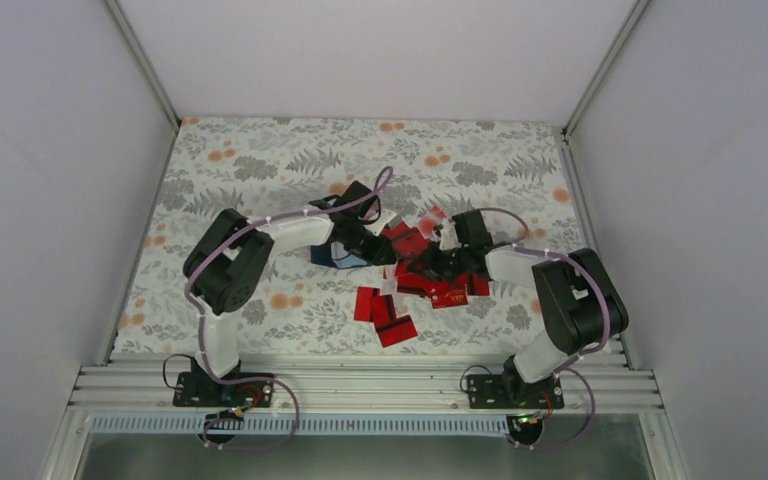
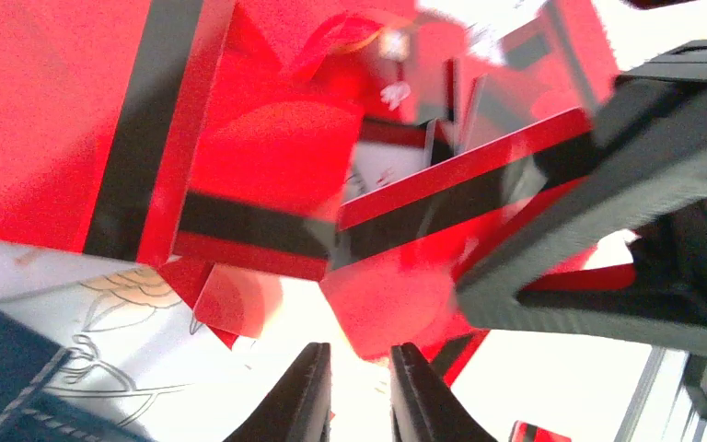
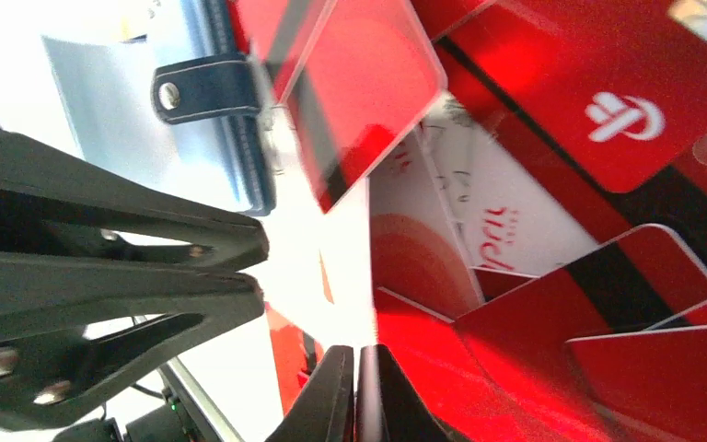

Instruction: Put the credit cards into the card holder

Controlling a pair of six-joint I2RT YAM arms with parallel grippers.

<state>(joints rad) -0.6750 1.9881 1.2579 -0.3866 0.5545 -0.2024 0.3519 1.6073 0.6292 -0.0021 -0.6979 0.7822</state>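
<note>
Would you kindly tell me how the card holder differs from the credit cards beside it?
The card holder is navy with a lighter blue side; the credit cards are red, several with a dark stripe. The card holder is one piece with a snap strap; the credit cards are many, scattered and overlapping. Both are small, flat and rectangular.
</note>
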